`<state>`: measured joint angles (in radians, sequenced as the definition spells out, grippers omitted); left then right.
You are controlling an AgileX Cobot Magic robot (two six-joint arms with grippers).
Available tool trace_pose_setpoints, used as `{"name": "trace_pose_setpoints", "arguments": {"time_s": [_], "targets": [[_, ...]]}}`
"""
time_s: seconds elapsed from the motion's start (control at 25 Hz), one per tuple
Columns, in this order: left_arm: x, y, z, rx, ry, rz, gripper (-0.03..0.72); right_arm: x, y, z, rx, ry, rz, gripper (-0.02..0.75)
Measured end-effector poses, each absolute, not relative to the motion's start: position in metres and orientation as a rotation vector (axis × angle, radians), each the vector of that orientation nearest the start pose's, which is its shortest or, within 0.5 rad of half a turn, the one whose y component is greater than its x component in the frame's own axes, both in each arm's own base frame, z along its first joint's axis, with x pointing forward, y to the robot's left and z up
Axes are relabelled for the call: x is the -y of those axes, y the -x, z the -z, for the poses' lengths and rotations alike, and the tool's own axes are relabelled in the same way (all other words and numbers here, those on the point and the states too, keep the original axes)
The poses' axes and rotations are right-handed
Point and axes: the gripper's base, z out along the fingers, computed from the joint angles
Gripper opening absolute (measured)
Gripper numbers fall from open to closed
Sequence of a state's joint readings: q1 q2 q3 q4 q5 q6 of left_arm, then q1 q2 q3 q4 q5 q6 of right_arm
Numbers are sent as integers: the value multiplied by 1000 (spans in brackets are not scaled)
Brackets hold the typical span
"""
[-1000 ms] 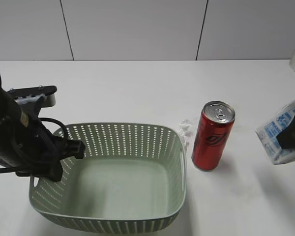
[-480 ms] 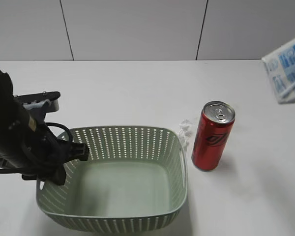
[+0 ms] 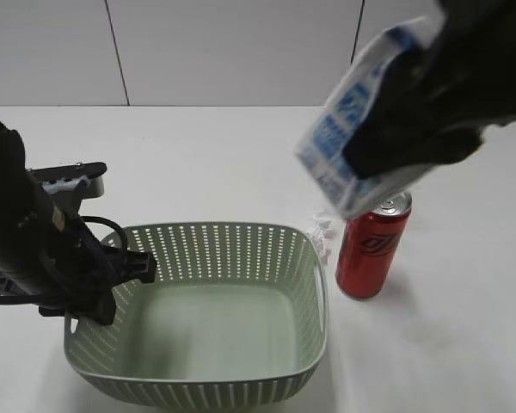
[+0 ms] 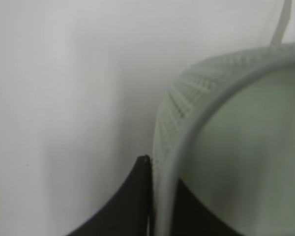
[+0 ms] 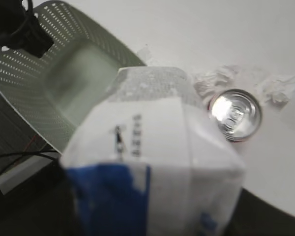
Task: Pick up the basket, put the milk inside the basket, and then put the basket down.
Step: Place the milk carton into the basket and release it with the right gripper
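Clamping basket (image 3: 241,344) rim (left wall), left end effector (image 3: 112,288), right end effector (image 3: 413,138) raised w/ milk (image 3: 348,138) gripped, tilted.

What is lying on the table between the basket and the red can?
Crumpled white paper lies between the basket and the red can, clearest in the exterior view.

The left end effector (image 3: 125,274), at lower left, is clamped on the basket (image 3: 241,344) wall. The right end effector (image 3: 413,142), at upper right, grips the tilted milk (image 3: 344,138) aloft.
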<state>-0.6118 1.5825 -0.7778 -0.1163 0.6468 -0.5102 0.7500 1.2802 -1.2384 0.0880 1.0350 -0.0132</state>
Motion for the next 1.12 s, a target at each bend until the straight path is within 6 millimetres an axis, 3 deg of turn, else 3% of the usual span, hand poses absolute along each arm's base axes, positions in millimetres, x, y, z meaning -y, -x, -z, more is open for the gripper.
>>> {"name": "trace_pose_setpoints", "arguments": {"time_s": [0.2, 0.4, 0.68, 0.96, 1.04, 1.12], "targets": [[157, -213, -168, -2998, -23, 267, 3, -244, -178, -325, -2458, 1165, -290, 336], [157, -212, -168, -2999, -19, 271, 3, -279, -192, -271, -2558, 1234, -222, 336], [157, -212, -168, -3009, -21, 262, 3, -299, -208, -218, -2645, 1227, -143, 336], [154, -210, -167, -3025, -41, 229, 6, -307, -214, -203, -2635, 1199, -178, 336], [154, -210, -167, -3028, -46, 222, 6, -307, -215, -200, -2647, 1198, -178, 389], [154, -210, -167, -3031, -52, 214, 7, -308, -214, -199, -2656, 1187, -200, 538]]}}
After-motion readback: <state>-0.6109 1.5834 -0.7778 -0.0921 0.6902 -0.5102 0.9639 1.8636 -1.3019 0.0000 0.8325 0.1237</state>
